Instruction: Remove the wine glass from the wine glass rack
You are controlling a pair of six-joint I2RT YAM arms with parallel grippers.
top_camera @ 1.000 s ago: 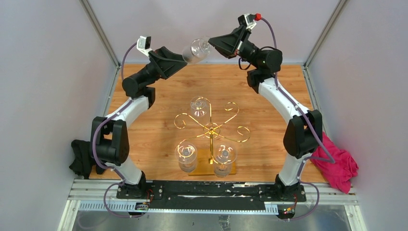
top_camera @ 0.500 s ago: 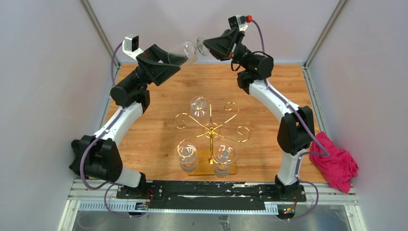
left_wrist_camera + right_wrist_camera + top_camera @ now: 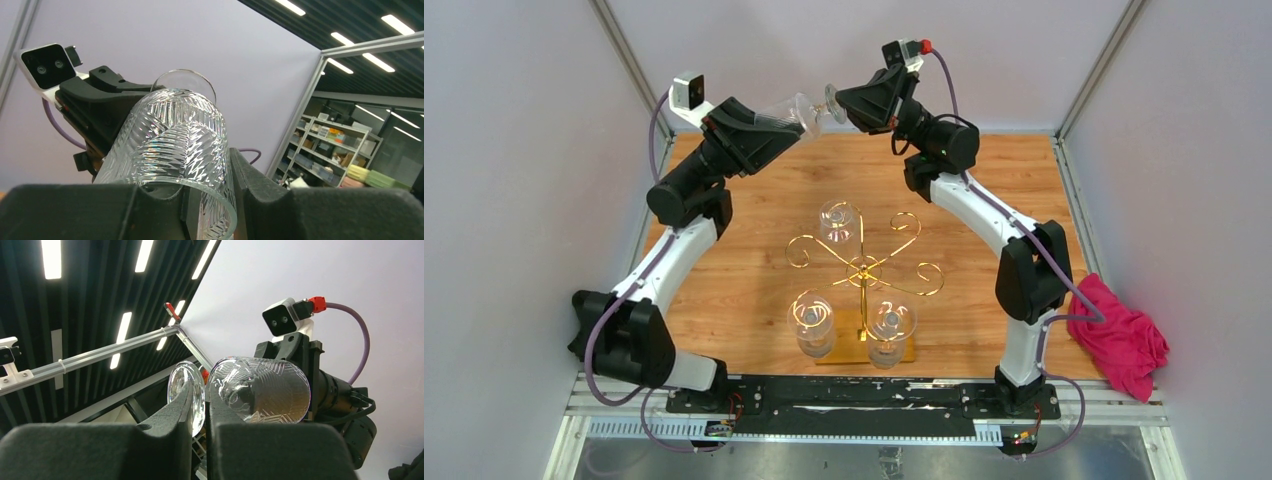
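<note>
- Where the two arm bases bolt to the black rail point(image 3: 864, 395) at the near edge, we note a crumpled pink cloth point(image 3: 1124, 340) lying off the right side of the wooden table point(image 3: 744, 290).
- Just beyond the rail, the gold wire wine glass rack point(image 3: 864, 268) stands upright at mid-table between the arms. Its thin pole rises from a flat rectangular gold metal base point(image 3: 849, 350).
- Three clear glasses hang from its scroll-ended arms: a near-left glass point(image 3: 811, 322), a near-right glass point(image 3: 890, 328) and a far-left glass point(image 3: 839, 220).
- At the far end we find the clear, cut-patterned wine glass point(image 3: 796, 108). It is off the rack, raised high above the tabletop and well apart from the stand, lying roughly sideways between both grippers.
- The left gripper point(image 3: 774, 120) has its black fingers point(image 3: 300, 210) closed on one wall of the bowl, one inside it and one outside. The rim points toward the left wrist camera.
- The right gripper point(image 3: 836, 100) has its fingers point(image 3: 280, 450) pinched together on the foot. The round foot's edge sits between them, with the stem and bowl beyond.
</note>
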